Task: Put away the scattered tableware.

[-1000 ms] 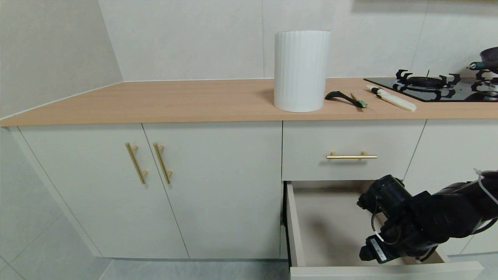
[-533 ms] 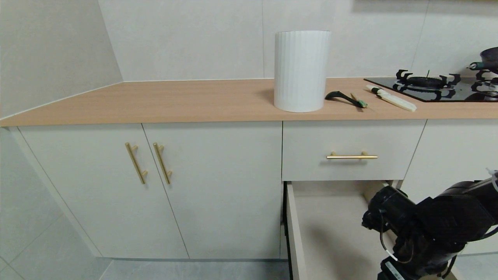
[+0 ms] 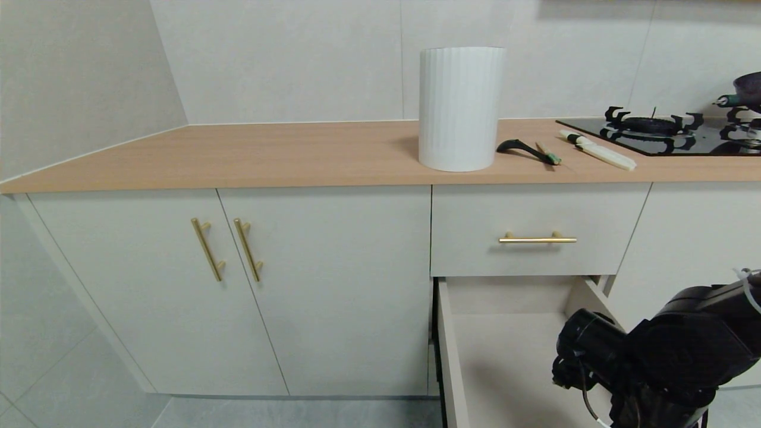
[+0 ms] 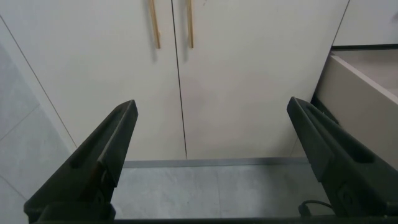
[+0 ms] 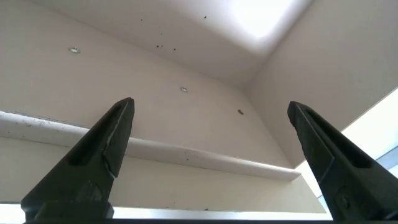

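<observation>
Both hands are spread open and hold nothing: right hand [image 5: 209, 106], left hand [image 4: 211, 104].

The right hand sits low inside the open lower drawer [image 3: 505, 356], with the right arm [image 3: 684, 351] over the drawer's right side. The left hand is low in front of the double cabinet doors [image 4: 180, 74], left of the drawer.

The tableware is up on the counter [image 3: 267, 154], near its front edge, between the white ribbed canister [image 3: 461, 107] and the gas hob [image 3: 654, 128], roughly above the drawer:
- The black ladle [image 3: 526, 150] has its long axis roughly along the front edge, bowl just beside the canister.
- The knife [image 3: 597, 150] lies diagonally, dark end toward the back and pale end toward the front.

Judgement: the targets lie straight up from the right hand, so the right arm is nearer. It should rise clear of the closed upper drawer [image 3: 535, 229], then close its fingers across the ladle handle.
</observation>
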Controlling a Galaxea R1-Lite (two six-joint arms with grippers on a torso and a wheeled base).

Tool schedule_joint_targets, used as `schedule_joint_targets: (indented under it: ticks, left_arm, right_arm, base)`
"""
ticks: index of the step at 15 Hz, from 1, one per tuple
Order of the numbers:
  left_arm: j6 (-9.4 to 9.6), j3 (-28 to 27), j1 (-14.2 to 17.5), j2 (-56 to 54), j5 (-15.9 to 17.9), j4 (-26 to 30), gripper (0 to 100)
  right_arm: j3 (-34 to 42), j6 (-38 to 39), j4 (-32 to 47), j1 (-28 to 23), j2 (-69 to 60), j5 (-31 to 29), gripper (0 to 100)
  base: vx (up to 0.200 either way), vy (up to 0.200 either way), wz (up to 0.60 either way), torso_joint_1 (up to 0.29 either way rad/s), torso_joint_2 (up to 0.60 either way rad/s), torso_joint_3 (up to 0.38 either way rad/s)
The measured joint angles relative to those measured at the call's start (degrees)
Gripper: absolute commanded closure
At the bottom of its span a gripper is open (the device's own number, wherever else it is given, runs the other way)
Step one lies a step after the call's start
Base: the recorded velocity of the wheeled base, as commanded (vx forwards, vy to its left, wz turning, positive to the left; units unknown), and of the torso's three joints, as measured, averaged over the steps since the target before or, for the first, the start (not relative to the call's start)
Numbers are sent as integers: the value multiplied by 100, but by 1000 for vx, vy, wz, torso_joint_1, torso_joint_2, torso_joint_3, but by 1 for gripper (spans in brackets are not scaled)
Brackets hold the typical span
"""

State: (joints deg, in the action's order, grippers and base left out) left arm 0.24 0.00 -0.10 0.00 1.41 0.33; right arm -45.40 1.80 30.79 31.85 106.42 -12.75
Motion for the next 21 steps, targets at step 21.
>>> schedule_joint_targets:
  ticks: [21]
  left_arm:
    - [2, 0, 2, 0, 0, 0, 0]
  right_arm:
    - [-706, 990, -1421, -584, -1315, 66, 0]
  base:
    - [0, 0, 0, 26, -93, -72]
